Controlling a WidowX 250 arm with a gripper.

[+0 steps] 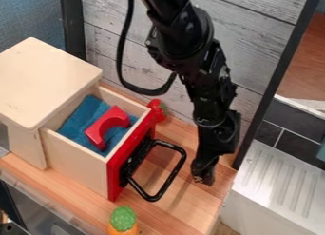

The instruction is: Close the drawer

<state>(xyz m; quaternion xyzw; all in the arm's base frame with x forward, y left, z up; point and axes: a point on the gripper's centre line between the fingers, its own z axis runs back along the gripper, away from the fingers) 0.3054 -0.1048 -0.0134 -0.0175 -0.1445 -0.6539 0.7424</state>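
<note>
Nearest you, a green-topped orange toy point(124, 220) is sitting at the edge of the view, apart from the drawer and seemingly out of its closing path. The worktop point(184, 216) is carrying the small wooden cabinet and giving it a flat base.

Your gripper point(202, 179) is hanging low over the worktop, beyond the black handle point(171, 177) on the side away from the cabinet. You can't tell whether it is standing apart or together, but it isn't visibly carrying anything. That position is likely serving a push: the handle is lying between it and the red front point(115, 179), so you are probably needing to press towards the cabinet, keeping square so the drawer isn't binding or skewing.

The drawer point(77, 159) is jutting well out of the cabinet point(47, 79). Inside, a red arch block point(103, 126) is resting on blue cloth point(85, 114), perhaps for padding; the block is probably sitting low enough to pass under the top. Farther back, a small red toy point(157, 111) is standing just beside the drawer. No brand, label or writing is reading clearly.
</note>
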